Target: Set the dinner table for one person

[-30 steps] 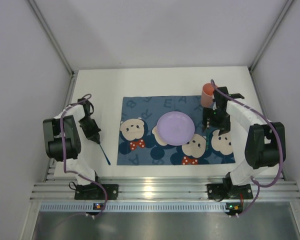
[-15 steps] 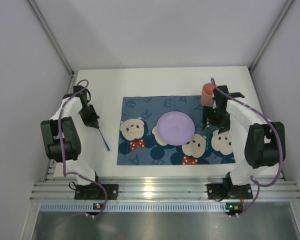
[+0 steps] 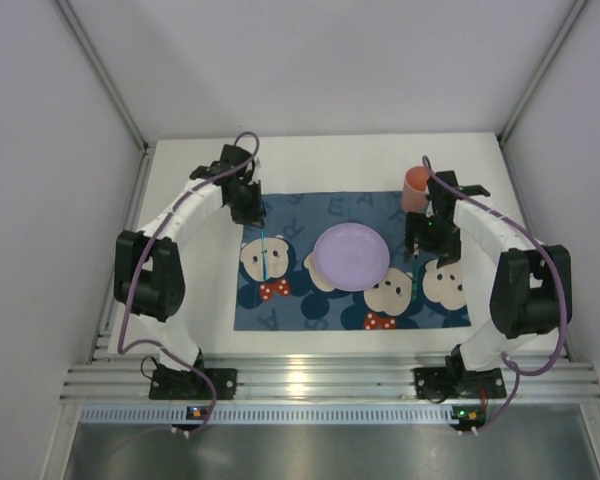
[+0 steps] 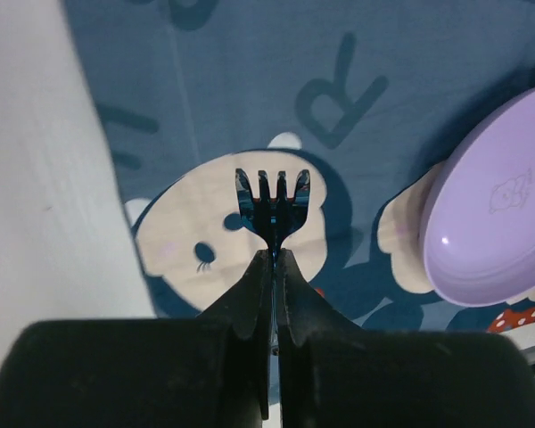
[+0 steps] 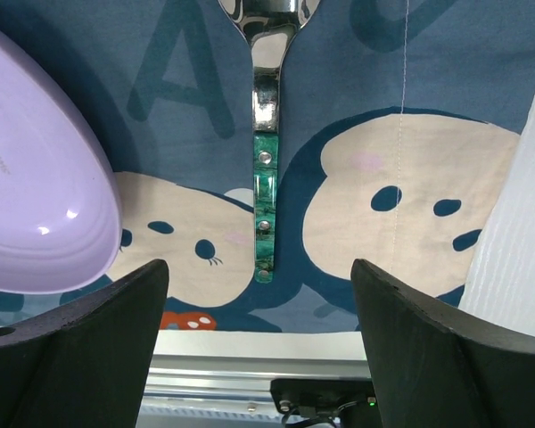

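The white surface (image 3: 320, 160) runs under everything, w/ a blue bear mat (image 3: 310, 300) laid across its middle, below both tools.

Big change in the last second: the left tool (image 3: 252, 215) was out over bare surface to the left of the mat, and has now swung in over the mat's left part. It's pressed together on the handle of a blue fork (image 4: 273, 201), tines sticking out ahead of the tips over a bear's face. The purple plate (image 4: 490, 232) sits off to that tool's right, apart from the fork. Can't tell if the fork touches the mat yet. My read: the fork is about where it belongs for the setting, left of the plate, so lowering and letting go should be next.

The right tool (image 5: 259, 267) hasn't moved - fingers spread wide, holding nothing, hovering over a green-handled spoon (image 5: 265, 178) that lies flat on the mat, plate (image 5: 36, 205) to its left.

Containers - the plate (image 3: 351, 256) is empty. An orange cup (image 3: 415, 185) stands upright just beyond the right tool (image 3: 425, 240), at the mat's far right corner; contents not visible from here.
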Robot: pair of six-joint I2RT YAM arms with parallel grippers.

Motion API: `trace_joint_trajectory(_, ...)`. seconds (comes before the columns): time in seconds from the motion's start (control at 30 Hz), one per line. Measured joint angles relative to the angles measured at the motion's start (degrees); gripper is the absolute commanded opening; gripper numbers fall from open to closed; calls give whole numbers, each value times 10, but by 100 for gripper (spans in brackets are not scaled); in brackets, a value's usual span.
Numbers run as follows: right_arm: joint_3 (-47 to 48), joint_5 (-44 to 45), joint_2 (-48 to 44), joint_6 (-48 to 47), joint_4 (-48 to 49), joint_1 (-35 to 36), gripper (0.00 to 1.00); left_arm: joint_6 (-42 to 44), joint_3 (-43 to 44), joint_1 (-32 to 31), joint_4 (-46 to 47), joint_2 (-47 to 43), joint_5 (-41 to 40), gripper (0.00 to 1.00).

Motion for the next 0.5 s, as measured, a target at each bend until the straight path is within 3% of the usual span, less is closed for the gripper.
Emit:
trace_joint_trajectory(0.27, -5, -1, -54, 1, -1, 0, 84, -25, 45, -55, 27, 112, -4, 0)
trace_joint_trajectory(0.5, -35, -1, -94, 6, -6, 0, 85, -32, 43, -78, 37, 137, -14, 0)
